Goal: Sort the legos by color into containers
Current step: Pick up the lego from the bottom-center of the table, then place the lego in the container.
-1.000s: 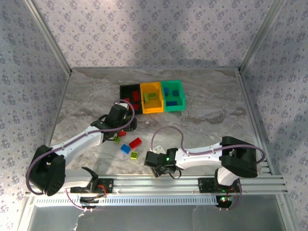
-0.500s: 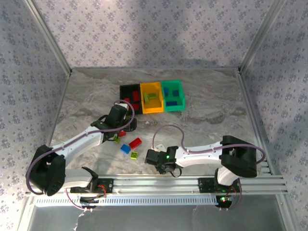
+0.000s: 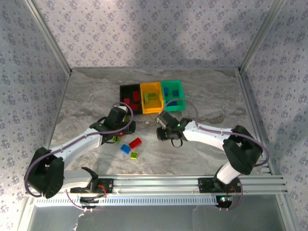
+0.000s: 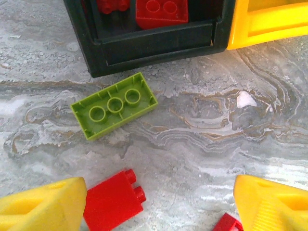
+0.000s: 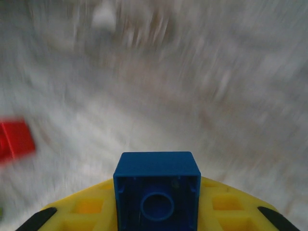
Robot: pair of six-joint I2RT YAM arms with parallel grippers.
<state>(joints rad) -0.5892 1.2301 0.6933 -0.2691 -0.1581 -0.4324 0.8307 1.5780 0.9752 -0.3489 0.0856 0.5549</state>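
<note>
The three joined bins stand at the back: black [image 3: 126, 91], orange-yellow [image 3: 153, 108] and green [image 3: 174, 104], each with bricks inside. In the top view, loose bricks lie in front: red [image 3: 135, 142], blue [image 3: 125, 148] and yellow-green [image 3: 134, 155]. My left gripper [image 3: 124, 128] hangs open just before the black bin [image 4: 154, 41]. A red brick [image 4: 110, 199] lies by its left finger [image 4: 41, 207], and a yellow-green brick [image 4: 114, 105] lies ahead. My right gripper [image 3: 162, 132] is shut on a blue brick [image 5: 157, 190], in mid-air near the orange-yellow bin.
The right wrist view is blurred by motion, with a red brick [image 5: 14, 139] at its left edge. Another red piece [image 4: 226, 224] sits by my left gripper's right finger [image 4: 272, 202]. Bare marble tabletop [image 3: 216, 106] spreads to the right of the bins.
My right arm has swung from the table's front edge up and back toward the bins, carrying the blue brick. My left arm has barely shifted.
</note>
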